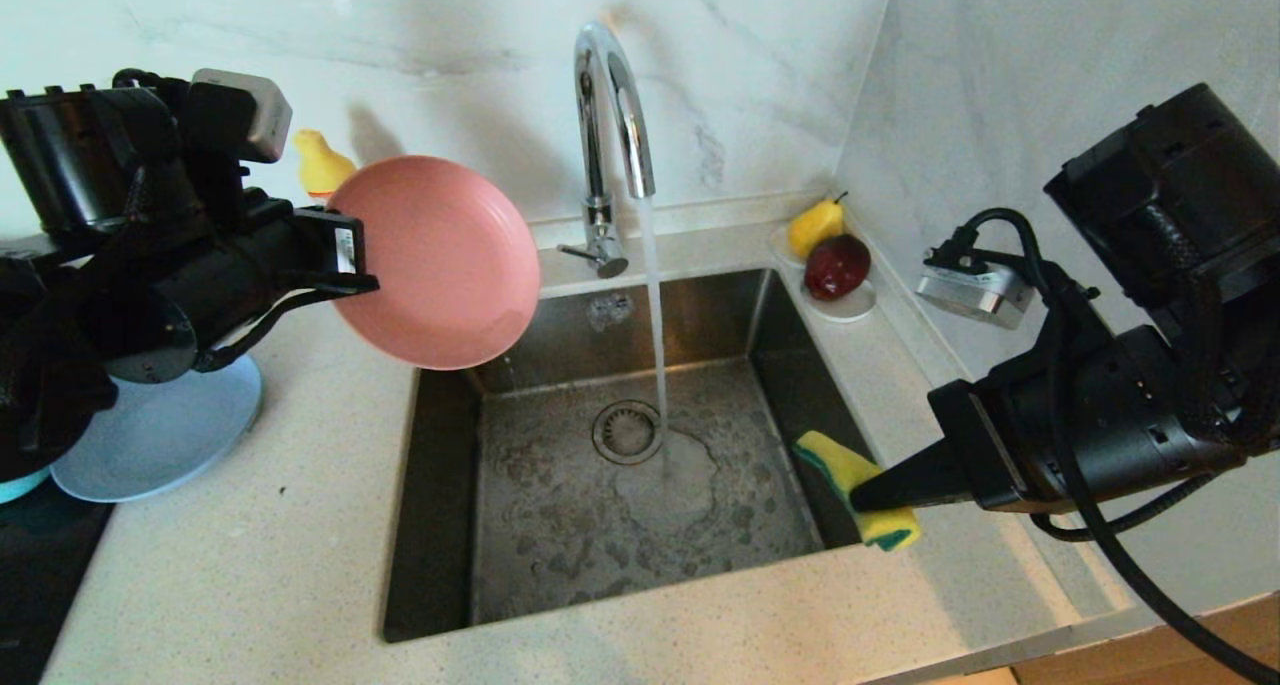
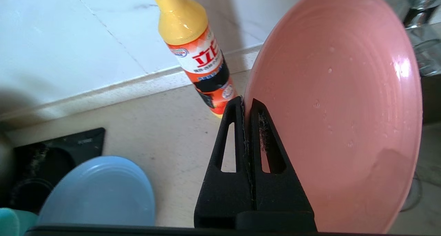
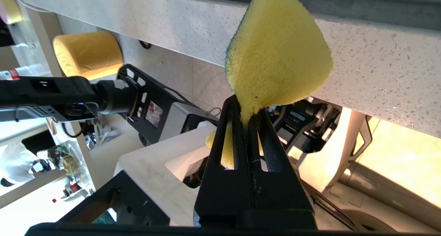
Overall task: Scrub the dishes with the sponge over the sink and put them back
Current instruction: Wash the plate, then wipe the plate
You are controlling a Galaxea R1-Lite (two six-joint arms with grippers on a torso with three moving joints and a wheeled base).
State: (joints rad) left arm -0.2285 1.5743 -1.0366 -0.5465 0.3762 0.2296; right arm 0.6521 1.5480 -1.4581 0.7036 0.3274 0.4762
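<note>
Pink plate (image 1: 435,262) hangs tilted on edge over the sink's (image 1: 640,485) back-left corner, its rim pinched in the closed left hand (image 1: 345,255). Right hand (image 1: 880,490), clamped on the yellow sponge (image 1: 850,470), hovers at the sink's right rim. Water runs from the faucet (image 1: 610,135). Grey-blue plate (image 1: 160,435) lies on the counter (image 1: 250,565).

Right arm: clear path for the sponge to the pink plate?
Probably yes. The right tool pinches the sponge at the sink's right edge; only open basin and the water stream separate it from the pink plate.
</note>
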